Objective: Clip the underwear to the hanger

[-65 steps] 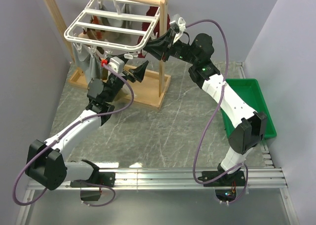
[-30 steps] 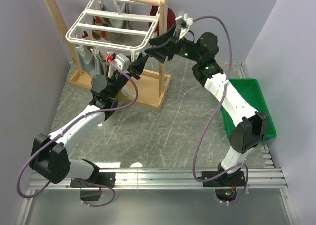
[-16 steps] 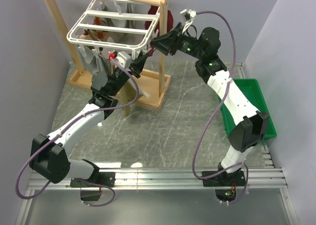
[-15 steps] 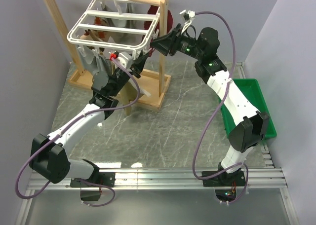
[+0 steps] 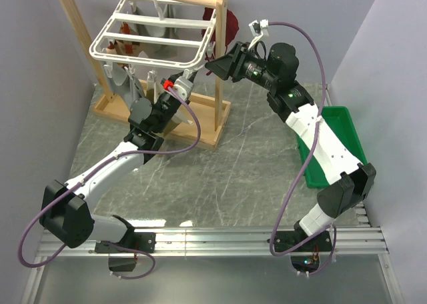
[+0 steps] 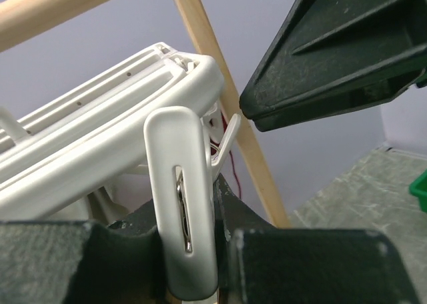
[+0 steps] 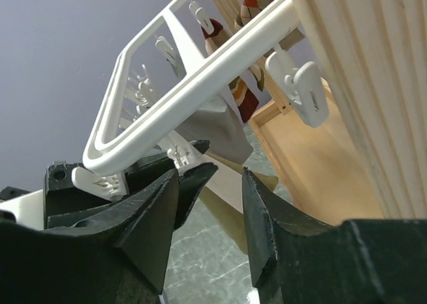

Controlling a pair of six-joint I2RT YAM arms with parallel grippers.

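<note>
The hanger (image 5: 140, 57) hangs flat from the top rod of the wooden stand (image 5: 218, 104), hook up. Its grid faces up and its bars run left to right. The underwear (image 5: 177, 116) hangs as a tan fold under the hanger's near right corner, long axis up and down, just beneath the left claw (image 5: 181, 83). Most of the fold is hidden, and I cannot tell whether a clip bites it.

In the left wrist view the left claw (image 6: 190, 241) is clenched on a white clip (image 6: 183, 184), which stands upright at that corner.

The right claw (image 5: 215, 64) hovers just right of the same corner, beside the stand's right post. Its fingers are parted with nothing between them, as the right wrist view shows (image 7: 210, 184).

A grey garment (image 5: 123, 84) dangles at the left side of the hanger and a dark red garment (image 5: 229, 24) at the far right. The post and the two claws crowd the near right corner. The table (image 5: 220, 177) is bare marble nearer the arms, and a green bin (image 5: 340, 134) sits at its right edge.
</note>
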